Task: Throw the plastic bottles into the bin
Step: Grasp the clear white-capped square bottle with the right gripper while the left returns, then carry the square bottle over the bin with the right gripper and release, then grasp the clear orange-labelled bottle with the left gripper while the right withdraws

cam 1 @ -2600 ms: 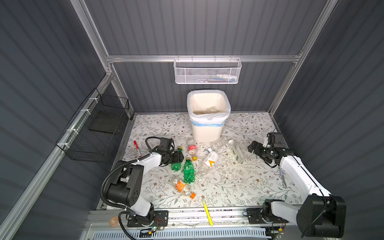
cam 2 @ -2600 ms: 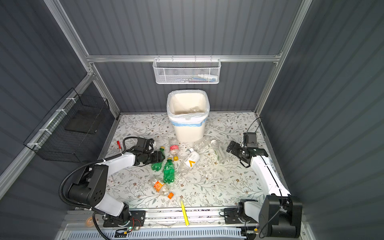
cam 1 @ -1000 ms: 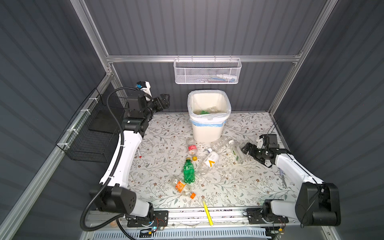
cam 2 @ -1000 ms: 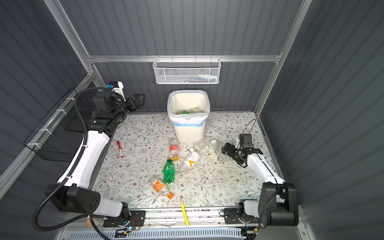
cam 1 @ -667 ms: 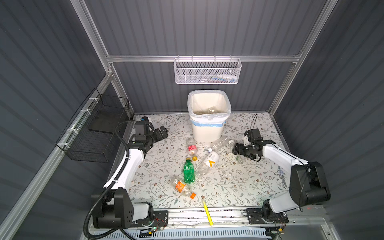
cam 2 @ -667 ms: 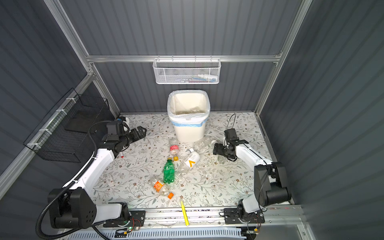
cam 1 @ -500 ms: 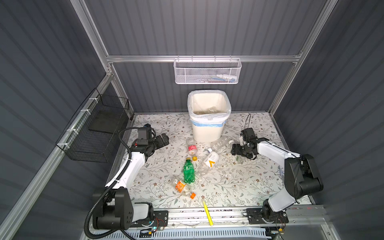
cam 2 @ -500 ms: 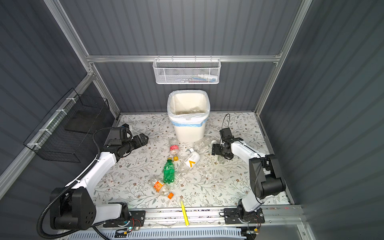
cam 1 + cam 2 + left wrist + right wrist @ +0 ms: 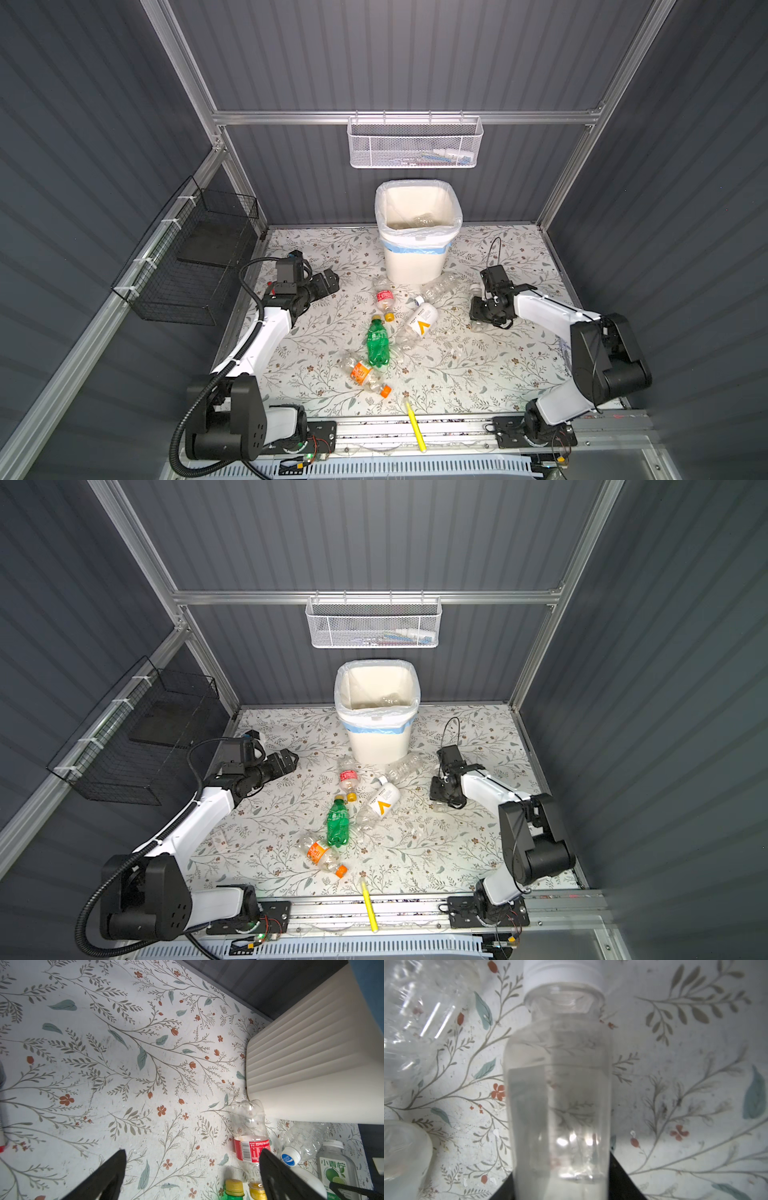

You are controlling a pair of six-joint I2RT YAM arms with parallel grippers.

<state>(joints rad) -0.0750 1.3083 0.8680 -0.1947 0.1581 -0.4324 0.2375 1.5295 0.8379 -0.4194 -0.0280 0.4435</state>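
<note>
The right gripper [image 9: 482, 312] is down low over the mat [image 9: 519, 374], on the right side. Its jaws are closed on a clear bottle [image 9: 560, 1084] with a white cap. The right wrist view shows this bottle up close, with a black jaw on each side of its bottom end. The bottle lies on its side. It is hard to tell if it touches the mat or is just above it.

The left gripper [image 9: 330, 280] hangs over the mat on the left side. Its jaws are wide apart and nothing is between them. It points at the bottles in the middle. In the left wrist view the red bottle [image 9: 249, 1136] is near one black finger [image 9: 276, 1174].

The bin [image 9: 415, 257] stands at the back of the mat, in the middle. One see-through bottle [image 9: 419, 220] lies at its bottom.

More bottles lie on the mat in front of the bin. A crushed bottle [image 9: 440, 287] and the red bottle are just beside the bin. The white bottle [image 9: 419, 326] and the green bottle [image 9: 377, 343] lie a bit nearer the front, side by side. The orange bottle [image 9: 363, 374] is closest to the front. A yellow pen [image 9: 415, 424] lies at the front edge.
</note>
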